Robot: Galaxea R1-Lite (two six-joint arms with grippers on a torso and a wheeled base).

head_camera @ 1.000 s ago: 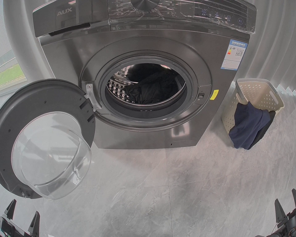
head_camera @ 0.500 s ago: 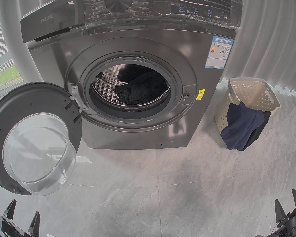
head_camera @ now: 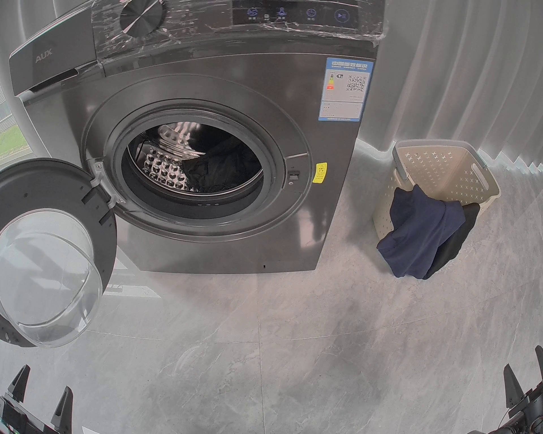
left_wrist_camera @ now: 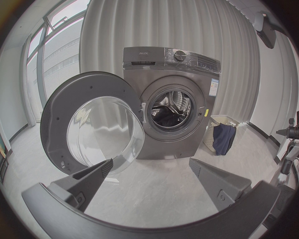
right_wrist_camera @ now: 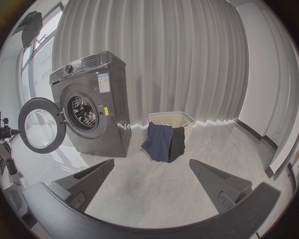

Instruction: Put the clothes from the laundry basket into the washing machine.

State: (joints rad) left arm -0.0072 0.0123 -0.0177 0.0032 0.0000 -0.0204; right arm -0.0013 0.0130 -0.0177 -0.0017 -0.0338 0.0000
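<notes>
We see a laundry room: a washing machine (head_camera: 283,226), a laundry basket (head_camera: 438,144) (clothes (head_camera: 421,231) draped over it), curtains (head_camera: 452,68), tiled floor (head_camera: 339,350).

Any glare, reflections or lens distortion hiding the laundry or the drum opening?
Head view: glare on the plastic film atop the grey washing machine and highlights on the steel drum; dark clothes inside are visible. Left wrist view: fisheye bending, black corners, reflections in the clear door bowl. Right wrist view: same bending; navy garment on the cream basket unobscured.
</notes>
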